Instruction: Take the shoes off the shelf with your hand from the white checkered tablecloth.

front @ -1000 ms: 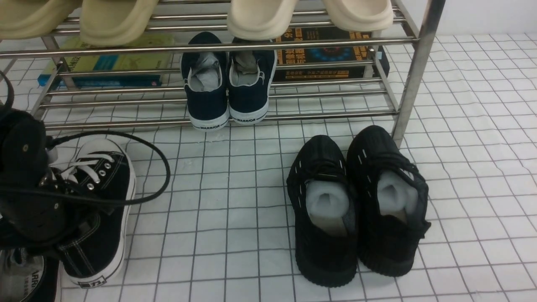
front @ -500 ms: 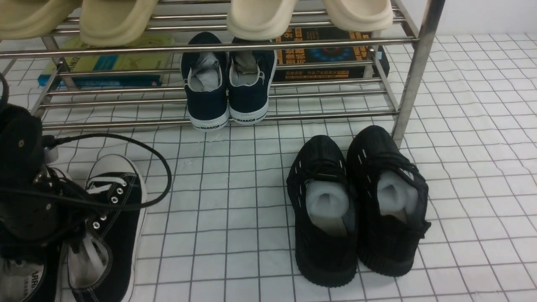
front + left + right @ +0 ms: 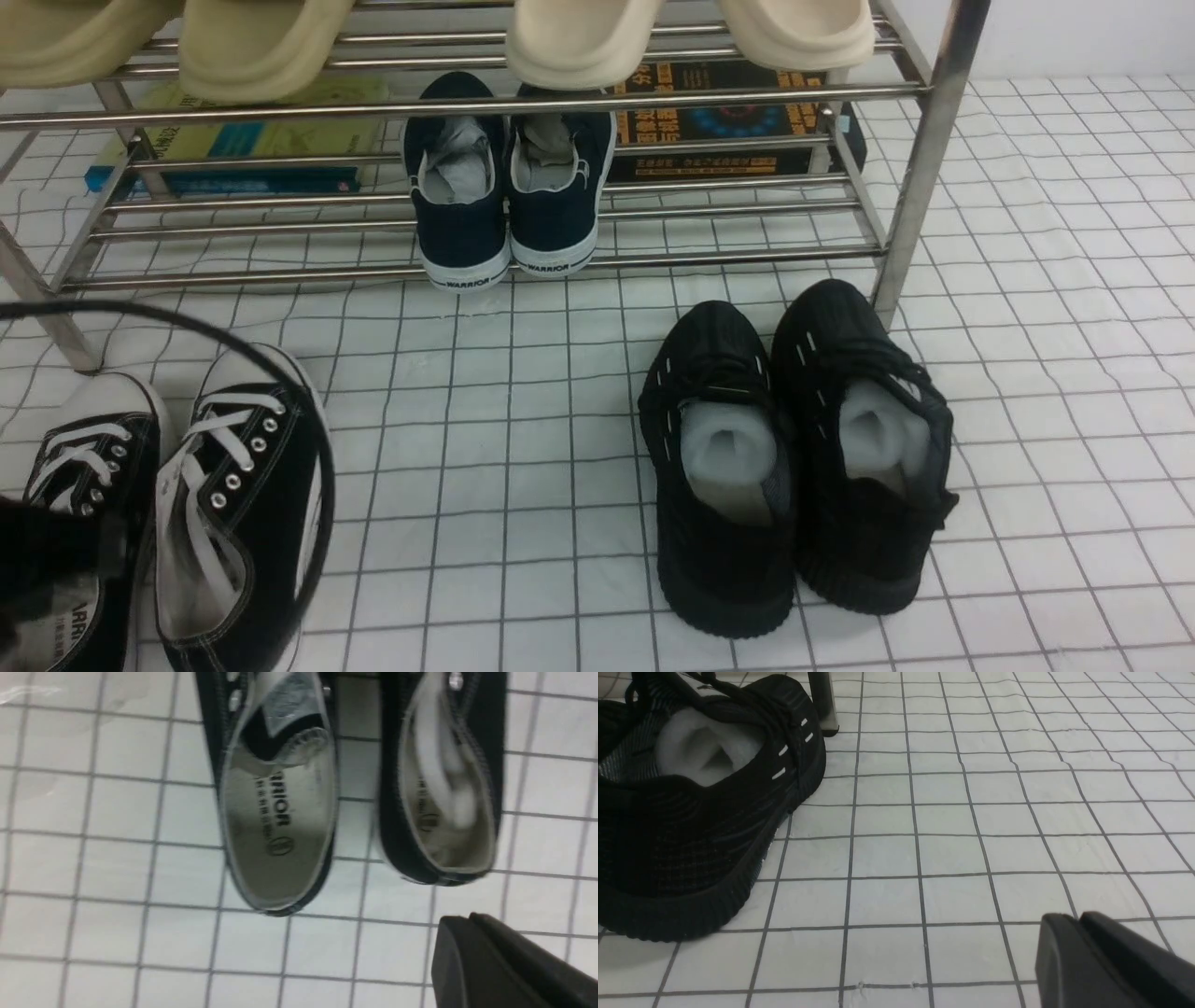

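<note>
The two black canvas shoes with white laces (image 3: 243, 485) stand side by side on the white checkered tablecloth (image 3: 523, 448) at the front left, in front of the steel shelf (image 3: 485, 98). The left wrist view shows their open heels (image 3: 278, 826) from above. My left gripper (image 3: 460, 921) is shut and empty, a little behind the heels and touching neither. In the front view only a dark blur of that arm (image 3: 37, 560) shows at the bottom left. My right gripper (image 3: 1064, 921) is shut and empty above bare cloth.
A navy WARRIOR pair (image 3: 509, 187) sits on the shelf's lower tier, between books (image 3: 233, 140). Beige slippers (image 3: 579, 37) lie on the upper tier. All-black knit sneakers (image 3: 794, 448) stand on the cloth by the shelf's right leg (image 3: 920, 159). A black cable (image 3: 280, 392) loops over the canvas shoes.
My left gripper lowered the canvas shoe it held onto the cloth beside its mate, let go, and drew back toward the bottom left. The right arm has not moved.
</note>
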Available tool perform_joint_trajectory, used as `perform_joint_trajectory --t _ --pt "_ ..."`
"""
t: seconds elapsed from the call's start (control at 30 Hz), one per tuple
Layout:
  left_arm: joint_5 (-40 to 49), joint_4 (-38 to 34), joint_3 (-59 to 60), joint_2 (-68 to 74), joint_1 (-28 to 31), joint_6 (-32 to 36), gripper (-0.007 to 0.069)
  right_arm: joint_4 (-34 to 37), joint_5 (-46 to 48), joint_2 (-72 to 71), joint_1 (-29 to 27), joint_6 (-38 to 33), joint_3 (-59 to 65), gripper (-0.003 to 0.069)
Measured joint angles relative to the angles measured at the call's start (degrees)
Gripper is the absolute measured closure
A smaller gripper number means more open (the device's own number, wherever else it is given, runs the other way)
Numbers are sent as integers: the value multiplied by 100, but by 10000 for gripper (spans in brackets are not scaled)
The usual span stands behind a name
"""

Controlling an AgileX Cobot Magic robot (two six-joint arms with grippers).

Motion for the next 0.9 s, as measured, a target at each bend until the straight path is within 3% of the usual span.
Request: perform_joint_trajectory --t 0.17,0.27,0.7,0.9 --pt "-1845 -855 1219 -1615 0 348 623 0 0 0 0 0 0 592" --pt "-2592 -932 1661 -2250 0 376 622 0 0 0 0 0 0 585" --pt "-2997 -671 2309 -3140 0 392 613 0 0 0 0 0 0 571" --pt "-3582 -303 3080 -3516 65 341 607 0 0 0 0 0 0 564"
